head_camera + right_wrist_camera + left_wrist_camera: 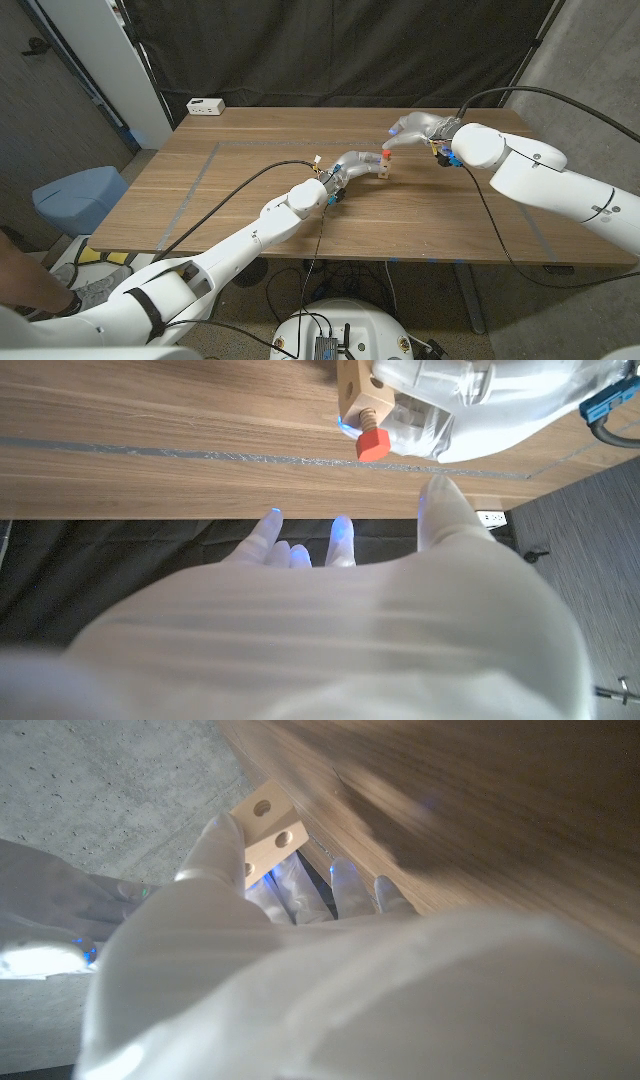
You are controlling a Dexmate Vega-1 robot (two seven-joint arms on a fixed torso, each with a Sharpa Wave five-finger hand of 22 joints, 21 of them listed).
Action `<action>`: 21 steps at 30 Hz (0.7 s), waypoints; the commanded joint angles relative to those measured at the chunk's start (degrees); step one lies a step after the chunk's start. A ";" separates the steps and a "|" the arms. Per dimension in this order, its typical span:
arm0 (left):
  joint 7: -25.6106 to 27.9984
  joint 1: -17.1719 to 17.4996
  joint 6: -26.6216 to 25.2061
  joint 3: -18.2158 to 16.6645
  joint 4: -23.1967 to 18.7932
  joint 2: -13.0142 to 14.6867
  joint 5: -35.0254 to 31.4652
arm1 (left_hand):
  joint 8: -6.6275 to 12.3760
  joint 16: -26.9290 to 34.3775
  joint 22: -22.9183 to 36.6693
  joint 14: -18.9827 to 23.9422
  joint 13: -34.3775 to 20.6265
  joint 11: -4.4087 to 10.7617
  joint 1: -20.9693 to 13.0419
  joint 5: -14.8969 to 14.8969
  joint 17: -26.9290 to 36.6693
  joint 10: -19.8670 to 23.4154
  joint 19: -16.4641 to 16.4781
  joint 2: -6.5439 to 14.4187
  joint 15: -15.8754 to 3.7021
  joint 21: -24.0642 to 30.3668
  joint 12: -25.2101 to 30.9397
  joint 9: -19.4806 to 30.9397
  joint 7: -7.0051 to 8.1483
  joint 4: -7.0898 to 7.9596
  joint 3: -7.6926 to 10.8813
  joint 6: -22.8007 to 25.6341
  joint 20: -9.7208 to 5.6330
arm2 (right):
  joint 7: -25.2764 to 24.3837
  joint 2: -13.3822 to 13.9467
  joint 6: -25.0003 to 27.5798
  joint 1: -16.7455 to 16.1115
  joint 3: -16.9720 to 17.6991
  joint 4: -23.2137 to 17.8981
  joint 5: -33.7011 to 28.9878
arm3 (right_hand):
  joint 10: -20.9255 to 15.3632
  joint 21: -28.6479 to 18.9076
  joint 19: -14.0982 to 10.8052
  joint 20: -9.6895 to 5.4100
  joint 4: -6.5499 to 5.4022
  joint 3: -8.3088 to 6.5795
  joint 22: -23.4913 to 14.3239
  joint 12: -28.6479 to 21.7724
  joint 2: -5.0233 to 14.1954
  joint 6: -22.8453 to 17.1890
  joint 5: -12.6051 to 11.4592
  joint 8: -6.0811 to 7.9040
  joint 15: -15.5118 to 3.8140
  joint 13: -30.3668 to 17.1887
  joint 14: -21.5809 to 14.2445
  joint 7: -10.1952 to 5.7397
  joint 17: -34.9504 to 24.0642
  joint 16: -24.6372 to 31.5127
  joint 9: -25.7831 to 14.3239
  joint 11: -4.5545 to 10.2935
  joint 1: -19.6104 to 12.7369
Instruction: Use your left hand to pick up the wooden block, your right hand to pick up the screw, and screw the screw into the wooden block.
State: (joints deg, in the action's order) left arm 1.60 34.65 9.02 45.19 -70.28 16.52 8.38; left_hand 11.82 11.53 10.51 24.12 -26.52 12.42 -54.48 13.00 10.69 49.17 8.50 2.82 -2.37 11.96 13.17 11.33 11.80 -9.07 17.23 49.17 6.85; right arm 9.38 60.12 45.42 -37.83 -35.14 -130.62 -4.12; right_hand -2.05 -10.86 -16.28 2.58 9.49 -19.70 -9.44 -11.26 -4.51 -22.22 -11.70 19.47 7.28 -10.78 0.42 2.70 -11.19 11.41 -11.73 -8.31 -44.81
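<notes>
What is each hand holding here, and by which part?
The left hand grips the wooden block by its sides, the red-headed screw already sitting in it. The right hand holds nothing, fingers apart near the screw.

The wooden block [383,171] is small, pale and rectangular, with round holes in its faces, held just above the counter [250,210]. The screw [386,157], with a red head, stands in the block's upper face

You have a brown wooden table [250,215] in front of you. A small white box [206,106] sits at its far left corner. Thin tape lines [196,180] run across the top.
</notes>
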 commanded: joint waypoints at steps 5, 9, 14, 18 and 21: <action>-0.09 -0.61 0.57 0.25 1.05 -0.50 -0.41 | 0.42 -0.05 0.16 0.42 -2.65 0.03 -0.05 0.20 -0.01 0.69 0.06 0.43 -3.34 0.02 0.19 0.10 -1.26 0.32 0.09 2.31 0.12 | 10.72 -1.10 8.53 11.91 -11.28 -1.04 -8.61 | -0.02 0.12 0.05 0.47 0.10 -0.79 -0.21 -0.47 0.31 -0.77 -0.26 -0.23 0.53 -0.24 0.09 0.11 -0.02 0.13 -0.10 -0.56 -1.10; -0.01 -0.57 0.49 0.25 1.00 -0.55 -0.42 | 0.42 -0.05 0.16 0.43 -2.65 0.04 0.04 0.19 0.00 0.70 0.07 0.40 -3.35 0.02 0.19 0.10 -1.33 0.37 0.06 2.32 0.12 | 13.12 -1.40 9.70 13.77 -13.36 -0.99 -10.58 | -0.09 0.10 0.03 0.54 0.14 -1.08 -0.21 -0.46 0.52 -1.36 -0.28 -0.09 0.54 -0.24 0.09 0.19 -0.03 0.12 -0.13 -0.71 -1.47; 0.15 -0.44 0.36 0.32 0.77 -0.56 -0.54 | 0.41 -0.05 0.16 0.44 -2.66 0.04 0.05 0.18 -0.01 0.71 0.04 0.37 -3.28 0.01 0.19 0.10 -1.30 0.37 0.05 2.30 0.07 | 15.26 -1.81 11.04 15.52 -15.49 -1.13 -13.10 | -0.16 0.08 0.00 0.61 0.16 -1.24 -0.21 -0.47 0.59 -1.67 -0.28 -0.04 0.65 -0.24 0.04 0.19 -0.03 0.13 -0.15 -0.83 -1.67; 0.17 -0.41 0.38 0.44 0.64 -0.58 -0.69 | 0.44 -0.06 0.16 0.42 -2.66 0.03 0.02 0.19 0.00 0.70 0.04 0.42 -3.28 0.01 0.18 0.10 -1.37 0.37 0.07 2.36 0.06 | 17.44 -2.24 12.30 17.28 -17.80 -1.26 -15.87 | -0.27 0.03 -0.12 0.62 0.16 -1.37 -0.21 -0.49 0.62 -1.93 -0.27 0.00 0.70 -0.24 -0.01 0.38 -0.04 0.14 -0.17 -0.79 -1.82; 0.13 -0.39 0.40 0.50 0.55 -0.59 -0.75 | 0.44 -0.05 0.16 0.43 -2.63 0.03 0.00 0.20 0.00 0.63 0.06 0.44 -3.27 0.02 0.13 0.10 -1.37 0.37 0.08 2.37 0.08 | 18.72 -2.52 12.74 18.11 -19.01 -1.27 -17.57 | -0.29 0.02 -0.15 0.71 0.15 -1.47 -0.21 -0.48 0.65 -2.00 -0.26 -0.02 0.71 -0.24 -0.02 0.41 -0.04 0.13 -0.20 -0.91 -1.93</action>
State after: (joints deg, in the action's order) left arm 1.63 34.22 9.39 45.48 -69.49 16.03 7.90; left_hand 11.77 11.53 10.51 24.12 -26.51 12.49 -54.46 12.98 10.69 49.52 8.50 2.82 -2.37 11.96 12.93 11.35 11.80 -9.10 17.20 49.17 6.85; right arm 22.62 58.58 55.05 -24.22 -48.69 -131.64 -15.55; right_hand -2.36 -10.85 -16.19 3.10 9.49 -20.65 -9.44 -11.26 -3.90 -23.65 -11.70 19.47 7.27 -10.78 0.42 3.06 -11.20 11.41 -11.74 -8.62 -46.03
